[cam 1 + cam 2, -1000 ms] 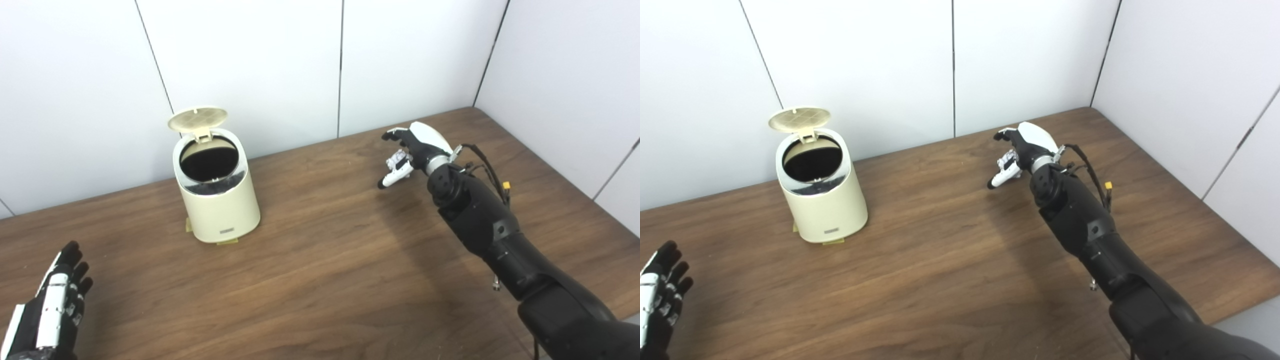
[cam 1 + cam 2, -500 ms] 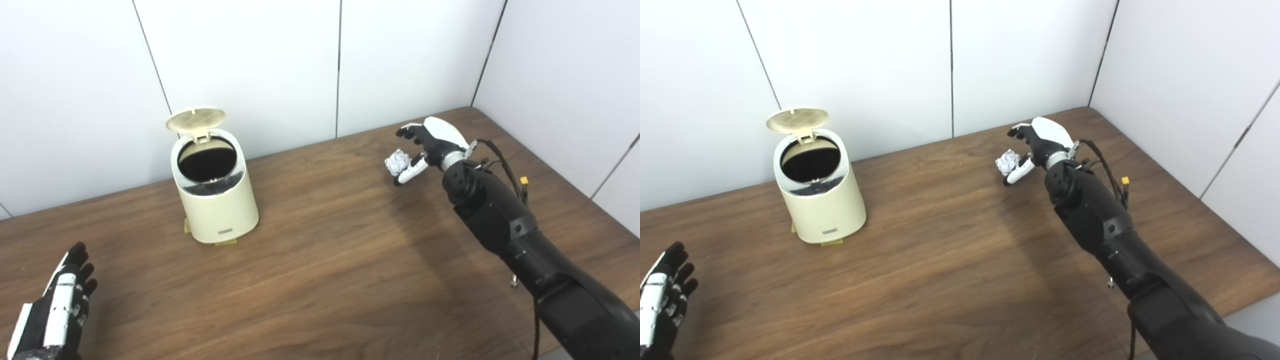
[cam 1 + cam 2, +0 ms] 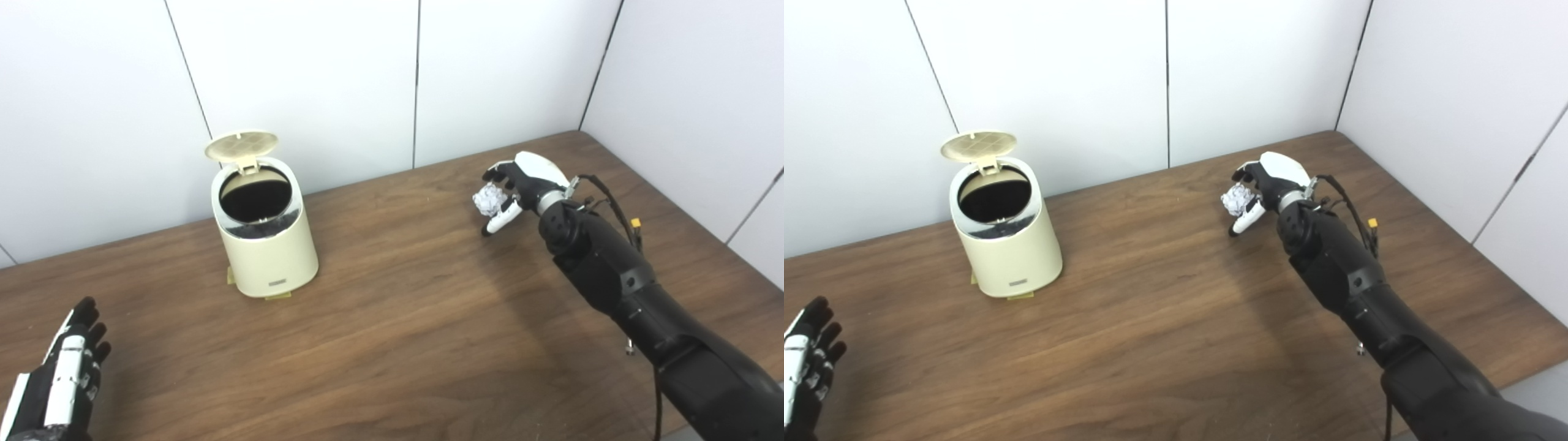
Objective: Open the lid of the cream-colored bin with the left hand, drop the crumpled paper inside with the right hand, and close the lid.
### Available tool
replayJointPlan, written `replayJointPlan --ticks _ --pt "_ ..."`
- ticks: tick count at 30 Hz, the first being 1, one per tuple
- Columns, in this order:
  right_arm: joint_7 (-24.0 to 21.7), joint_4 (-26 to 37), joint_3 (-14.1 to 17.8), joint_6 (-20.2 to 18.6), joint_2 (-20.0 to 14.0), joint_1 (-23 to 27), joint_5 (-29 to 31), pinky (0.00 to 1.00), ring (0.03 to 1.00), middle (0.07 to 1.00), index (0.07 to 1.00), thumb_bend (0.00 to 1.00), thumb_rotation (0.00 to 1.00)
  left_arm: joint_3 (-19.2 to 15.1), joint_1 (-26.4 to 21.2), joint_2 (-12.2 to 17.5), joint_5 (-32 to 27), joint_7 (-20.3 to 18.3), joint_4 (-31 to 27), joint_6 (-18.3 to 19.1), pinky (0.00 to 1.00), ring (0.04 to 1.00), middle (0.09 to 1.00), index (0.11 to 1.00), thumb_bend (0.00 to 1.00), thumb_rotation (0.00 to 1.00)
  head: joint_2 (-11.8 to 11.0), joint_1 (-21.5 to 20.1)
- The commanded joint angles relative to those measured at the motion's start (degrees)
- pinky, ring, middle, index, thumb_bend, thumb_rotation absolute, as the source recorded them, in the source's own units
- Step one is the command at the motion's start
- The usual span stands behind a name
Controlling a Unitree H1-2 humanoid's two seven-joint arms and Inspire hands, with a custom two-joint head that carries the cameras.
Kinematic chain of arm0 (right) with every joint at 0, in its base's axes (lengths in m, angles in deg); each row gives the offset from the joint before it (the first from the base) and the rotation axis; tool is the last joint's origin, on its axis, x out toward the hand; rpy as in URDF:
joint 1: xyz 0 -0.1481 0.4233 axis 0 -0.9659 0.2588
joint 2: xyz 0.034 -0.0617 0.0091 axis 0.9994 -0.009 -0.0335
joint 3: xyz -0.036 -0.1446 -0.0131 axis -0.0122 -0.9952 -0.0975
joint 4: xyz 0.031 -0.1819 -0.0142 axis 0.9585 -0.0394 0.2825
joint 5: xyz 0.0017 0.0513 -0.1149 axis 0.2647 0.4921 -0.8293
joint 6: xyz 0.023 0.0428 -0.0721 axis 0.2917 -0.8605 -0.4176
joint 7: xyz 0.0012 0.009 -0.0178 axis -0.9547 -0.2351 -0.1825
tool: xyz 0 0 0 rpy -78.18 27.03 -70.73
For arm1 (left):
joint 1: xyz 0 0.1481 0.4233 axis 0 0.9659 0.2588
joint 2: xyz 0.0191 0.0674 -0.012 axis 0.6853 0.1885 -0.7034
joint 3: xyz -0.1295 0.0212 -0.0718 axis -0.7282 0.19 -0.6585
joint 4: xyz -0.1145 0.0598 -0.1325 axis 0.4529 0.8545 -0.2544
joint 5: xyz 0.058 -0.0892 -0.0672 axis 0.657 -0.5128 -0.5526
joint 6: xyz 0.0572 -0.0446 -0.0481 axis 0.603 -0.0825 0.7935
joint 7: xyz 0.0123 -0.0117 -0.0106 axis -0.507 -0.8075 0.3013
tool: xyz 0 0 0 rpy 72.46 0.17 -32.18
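We look down on a brown wooden table [image 3: 392,318] whose grain runs from left to right, set into a corner of plain white panelled walls [image 3: 306,79]; thin dark seams split the panels, and the right-hand wall angles away along the table's far right edge. The wood shows a soft sheen and faint shadows beneath our arms.

At the far left of the table, close to the back wall, stands the cream-colored bin [image 3: 268,245]. Its round lid [image 3: 241,144] is tipped up and back on its hinge, so the dark mouth of the bin lies open. Small yellowish tabs peek from under its base.

Well apart from it, at the far right, our right hand [image 3: 517,187] reaches its open fingers and thumb around the crumpled paper [image 3: 489,199], a small white ball that lies on the table, not yet held. The hand appears raised a little above the wood, though we cannot tell for sure. A thin cable [image 3: 603,199] loops along the black forearm behind it.

Our left hand [image 3: 58,383] sits at the near left corner, fingers spread and straight, holding nothing, well away from the bin.
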Motion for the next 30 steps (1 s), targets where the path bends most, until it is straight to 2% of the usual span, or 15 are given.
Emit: replayJointPlan --ticks 1,5,9,10,11,12,14,15,17,20,22,23,25,30 --pt "-0.69 0.84 -0.21 1.15 -1.19 2.85 0.02 0.62 0.723 0.778 0.763 0.89 0.14 -0.04 -2.06 0.57 -0.37 -0.1 -1.92 -1.25 1.0 1.0 1.0 1.0 0.25 0.78 0.19 -0.02" --pt "-2.1 2.23 -0.01 0.34 -0.75 2.88 0.69 0.65 0.735 0.796 0.773 0.89 0.12 0.14 -1.85 0.95 -0.09 -0.26 -2.18 -0.79 1.0 1.0 1.0 1.0 0.24 0.79 0.24 0.13" --pt "-2.9 1.7 0.23 0.7 -0.7 3.1 1.81 0.6 0.688 0.76 0.764 0.86 0.14 0.11 -1.98 0.86 0.52 0.27 -2.78 -0.5 1.0 1.0 1.0 1.0 0.23 0.83 0.38 0.42" --pt "-3.21 1.85 0.26 0.62 -0.75 3.11 2.07 0.59 0.676 0.743 0.755 0.85 0.15 -0.12 -2.01 0.6 0.35 0.5 -2.86 -0.6 1.0 1.0 1.0 1.0 0.24 0.81 0.48 0.57" --pt "-3.43 1.87 0.29 0.68 -0.8 3.14 2.28 0.59 0.654 0.707 0.734 0.83 0.14 -0.38 -2.05 0.25 0.24 0.85 -2.9 -0.83 1.0 1.0 1.0 1.0 0.24 0.73 0.5 0.57" --pt "-3.72 2.16 0.37 0.45 -0.82 3.14 2.47 0.59 0.651 0.702 0.73 0.83 0.14 -0.55 -2.05 -0.07 0.25 1.21 -3.1 -0.93 1.0 1.0 1.0 1.0 0.24 0.72 0.57 0.6" --pt "-4.31 3.03 0.61 -0.62 -0.72 3.19 2.82 0.56 0.601 0.638 0.685 0.79 0.06 -0.56 -1.95 -0.24 0.42 1.48 -3.63 -0.96 1.0 1.0 1.0 1.0 0.25 0.65 0.62 0.66" --pt "-4.4 3.36 0.8 -0.92 -0.63 3.18 3.02 0.53 0.543 0.548 0.654 0.66 0.03 -0.49 -1.88 -0.21 0.51 1.51 -3.81 -1.07 1.0 1.0 1.0 1.0 0.26 0.63 0.58 0.7" --pt "-4.1 4.11 1.31 -0.98 -0.37 2.92 3.38 0.47 0.441 0.488 0.587 0.55 0.01 -0.42 -1.81 -0.25 0.58 1.8 -4.23 -0.93 1.0 1.0 1.0 1.0 0.27 0.63 0.45 0.68" --pt "-2.65 4.08 2.14 -0.67 0.22 2.49 3.85 0.42 0.413 0.522 0.511 0.51 0.0 -1.2 -1.72 -1.32 -0.74 2.47 -4.48 -1.09 1.0 1.0 1.0 1.0 0.27 0.61 0.4 0.96" --pt "-1.49 4.02 2.75 -0.37 0.73 2.25 3.83 0.43 0.408 0.528 0.497 0.5 0.0 -1.89 -1.62 -2.59 -1.33 3.49 -4.87 -0.75 1.0 1.0 1.0 1.0 0.26 0.52 0.37 1.15" --pt "-0.86 3.88 2.94 -0.35 0.97 2.23 3.51 0.45 0.411 0.534 0.495 0.5 0.0 -1.94 -1.57 -2.97 -1.1 3.79 -5.0 -0.89 1.0 1.0 1.0 1.0 0.25 0.51 0.38 1.24" --pt "0.49 3.61 3.23 -0.28 1.3 2.25 3.02 0.45 0.394 0.509 0.567 0.49 0.0 -1.82 -1.62 -3.32 -0.75 3.99 -5.23 -1.08 1.0 1.0 1.0 1.0 0.22 0.49 0.41 1.43" --pt "3.82 2.13 3.83 0.75 1.75 2.55 2.79 0.41 0.401 0.502 0.544 0.5 0.0 -1.49 -1.93 -3.09 -0.35 3.89 -5.15 -0.97 1.0 1.0 1.0 1.0 0.21 0.51 0.53 2.1"
